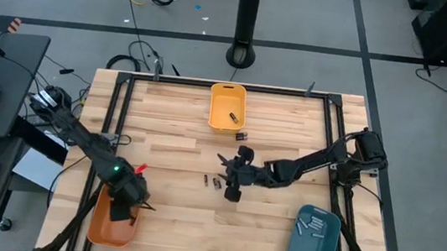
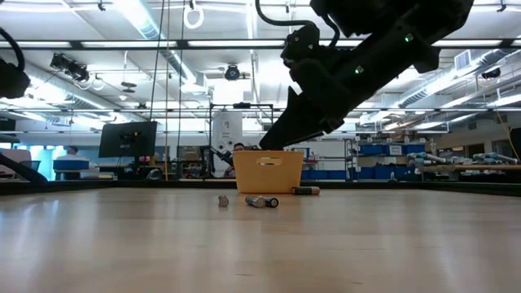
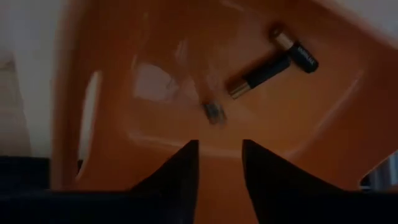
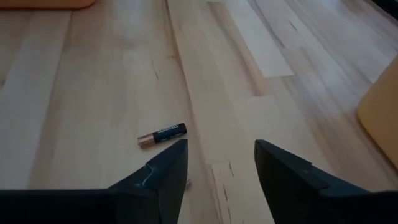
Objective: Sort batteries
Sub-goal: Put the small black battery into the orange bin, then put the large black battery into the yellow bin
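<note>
My left gripper (image 3: 219,155) hangs open over the orange bin (image 1: 104,223) at the table's near left. Two black batteries (image 3: 258,78) (image 3: 298,53) lie on the bin's floor, and a third small, blurred battery (image 3: 213,112) shows just beyond my fingertips, apart from them. My right gripper (image 4: 217,162) stands open, slanting down over the table's middle (image 1: 232,181). A black battery with a copper end (image 4: 161,134) lies on the wood just ahead of its fingers, untouched. Two loose batteries (image 1: 206,178) (image 1: 217,182) lie side by side at mid-table with a single one to their left, and two more lie near the yellow bin.
The yellow bin (image 1: 227,107) at the far middle holds one battery. The teal bin (image 1: 315,236) at the near right holds several. In the low view the loose batteries (image 2: 262,201) lie in front of the yellow bin (image 2: 267,171). Bare wood lies between the bins.
</note>
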You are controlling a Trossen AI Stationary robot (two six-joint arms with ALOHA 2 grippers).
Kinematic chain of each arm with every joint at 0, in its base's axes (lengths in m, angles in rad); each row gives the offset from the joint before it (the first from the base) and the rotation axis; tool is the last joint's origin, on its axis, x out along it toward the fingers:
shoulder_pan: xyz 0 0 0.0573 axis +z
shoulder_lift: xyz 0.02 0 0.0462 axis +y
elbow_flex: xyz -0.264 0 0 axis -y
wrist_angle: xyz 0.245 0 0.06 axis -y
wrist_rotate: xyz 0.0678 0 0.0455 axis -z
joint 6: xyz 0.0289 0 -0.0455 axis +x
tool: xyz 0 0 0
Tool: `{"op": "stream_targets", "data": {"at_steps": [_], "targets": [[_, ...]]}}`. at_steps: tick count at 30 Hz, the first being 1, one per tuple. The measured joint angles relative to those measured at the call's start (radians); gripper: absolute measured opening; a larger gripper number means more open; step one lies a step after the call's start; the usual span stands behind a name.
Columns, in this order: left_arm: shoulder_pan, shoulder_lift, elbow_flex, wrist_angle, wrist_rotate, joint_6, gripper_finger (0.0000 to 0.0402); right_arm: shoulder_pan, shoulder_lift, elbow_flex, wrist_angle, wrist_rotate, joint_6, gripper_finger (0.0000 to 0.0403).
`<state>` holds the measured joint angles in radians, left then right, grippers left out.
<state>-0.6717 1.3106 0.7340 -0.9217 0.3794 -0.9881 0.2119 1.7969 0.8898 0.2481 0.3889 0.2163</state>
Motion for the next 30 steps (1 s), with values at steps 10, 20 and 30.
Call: {"op": "stream_targets", "data": {"at_steps": [10,20,30], "targets": [[0.008,-0.014,0.128,-0.048,-0.015,0.069,0.0137,0.017,-0.097,0.000,-0.220,0.148,0.031,0.0199],[0.037,-0.236,0.177,0.083,-0.455,0.235,0.0010,-0.107,-0.357,-0.150,-0.386,0.149,0.055,0.0189],[0.137,-0.251,0.159,0.387,-0.650,0.692,0.0004,-0.274,-0.321,-0.445,0.205,-0.085,-0.019,0.0170]]}}
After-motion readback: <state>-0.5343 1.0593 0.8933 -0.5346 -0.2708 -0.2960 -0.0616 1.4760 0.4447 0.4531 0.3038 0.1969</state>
